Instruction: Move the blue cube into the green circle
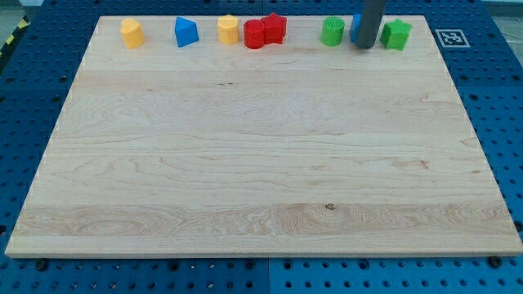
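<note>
Looking at a wooden board (261, 163) on a blue pegboard (33, 122), with every block lined up along the board's top edge.

Starting from the top-left corner and going right: left yellow block (131, 33), then a blue wedge (186, 32), then right yellow block (228, 28). Just beside that, two red blocks pressed together: left red block (256, 33), roundish, and right red block (274, 27), more star-like and a touch nearer the edge.

Further along toward the top-right corner: green circle (332, 32), really a short round block standing upright. Right after it, blue cube (355, 27), mostly hidden behind the rod, only a thin blue sliver peeking out on the rod's left side. So, sitting just beside the green circle, between it and a green block (396, 34) that closes the row. Can't tell whether cube and circle actually touch.

Got my tip (365, 46) down on the board right in front of the blue cube, on its bottom side, slotted between the green circle and the green block. Looks to be touching or nearly touching the cube, hard to call from this angle.

As for fingers: just a plain dark rod here, holding nothing.

Also spotted a black-and-white tag (449, 37) on the pegboard just off the top-right corner.
</note>
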Robot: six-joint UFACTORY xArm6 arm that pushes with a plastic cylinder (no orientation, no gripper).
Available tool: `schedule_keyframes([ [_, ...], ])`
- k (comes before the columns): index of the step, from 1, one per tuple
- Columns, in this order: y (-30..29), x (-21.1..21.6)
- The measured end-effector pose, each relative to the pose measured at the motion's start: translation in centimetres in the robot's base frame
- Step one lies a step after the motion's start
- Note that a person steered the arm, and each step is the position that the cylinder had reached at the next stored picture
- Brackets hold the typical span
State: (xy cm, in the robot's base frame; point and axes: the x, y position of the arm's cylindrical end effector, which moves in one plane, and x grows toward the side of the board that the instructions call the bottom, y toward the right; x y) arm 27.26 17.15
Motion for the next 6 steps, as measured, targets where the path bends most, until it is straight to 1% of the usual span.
schedule_keyframes([
  [1, 0.9, 2.4],
  [2, 4.5, 5.2],
  [3, 10.1, 5.4],
  [4, 13.9, 1.4],
  [5, 13.8, -2.8],
  [6, 10.5, -5.2],
])
